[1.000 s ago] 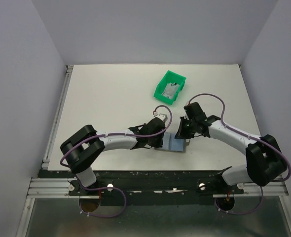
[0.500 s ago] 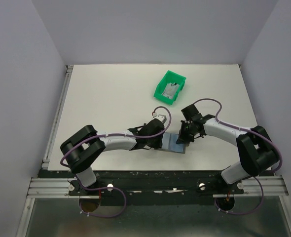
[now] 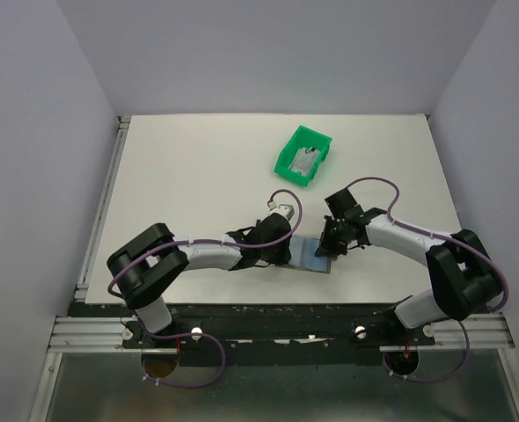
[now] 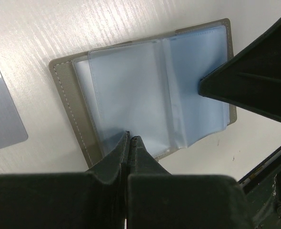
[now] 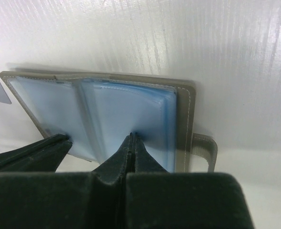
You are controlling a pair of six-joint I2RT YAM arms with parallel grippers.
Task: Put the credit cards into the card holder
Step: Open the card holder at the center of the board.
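Two robot arms meet over a white table, the left arm reaching in from the left and the right arm from the right. A green bin stands further back, right of centre, with something pale inside. The card holder lies open and flat near the table's near edge, between the two arms, its blue-grey sleeves facing up. The left gripper and the right gripper each press closed fingertips onto the sleeves, grasping nothing. A grey credit card lies flat just beside the holder.
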